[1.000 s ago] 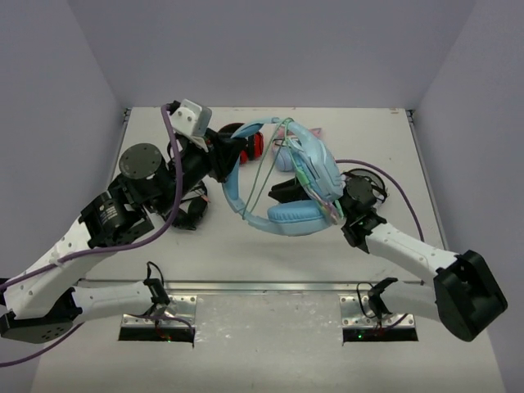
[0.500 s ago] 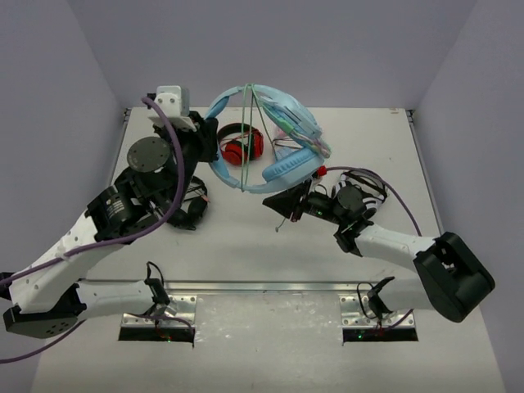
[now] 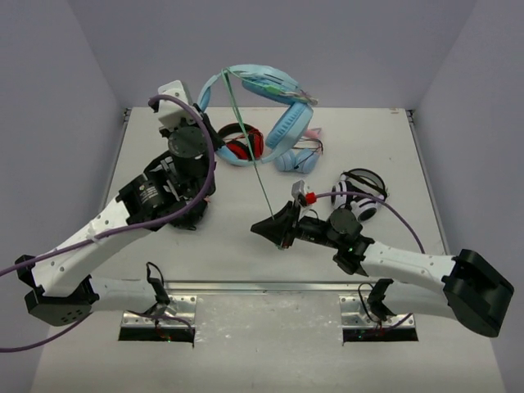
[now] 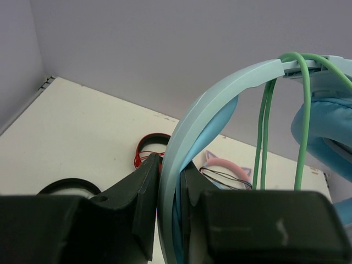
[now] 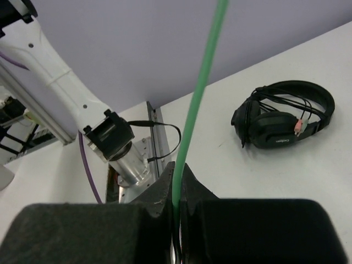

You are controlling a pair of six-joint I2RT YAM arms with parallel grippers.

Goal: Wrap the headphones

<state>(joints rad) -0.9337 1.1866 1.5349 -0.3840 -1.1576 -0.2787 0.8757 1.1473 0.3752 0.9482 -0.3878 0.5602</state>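
Note:
The large light-blue headphones (image 3: 270, 90) hang in the air over the back of the table. My left gripper (image 3: 211, 146) is shut on their wide headband (image 4: 220, 93), which stands squeezed between the jaws (image 4: 169, 190). The mint-green cable (image 3: 260, 176) is looped over the headband (image 4: 263, 137) and runs taut, forward and down, to my right gripper (image 3: 268, 228). That gripper is shut on the cable (image 5: 199, 93) at its fingertips (image 5: 177, 179), well above the table's middle.
Red headphones (image 3: 241, 143), the pale-blue pair with pink cat ears (image 3: 296, 157) and the white-and-black pair (image 3: 357, 195) lie at the back and right. A black pair (image 5: 283, 118) lies under my left arm (image 3: 193, 214). The metal rail (image 3: 262, 288) runs along the near edge.
My left gripper has moved the headphones toward the back wall. My right gripper has moved left and nearer with the cable, drawing it out straight.

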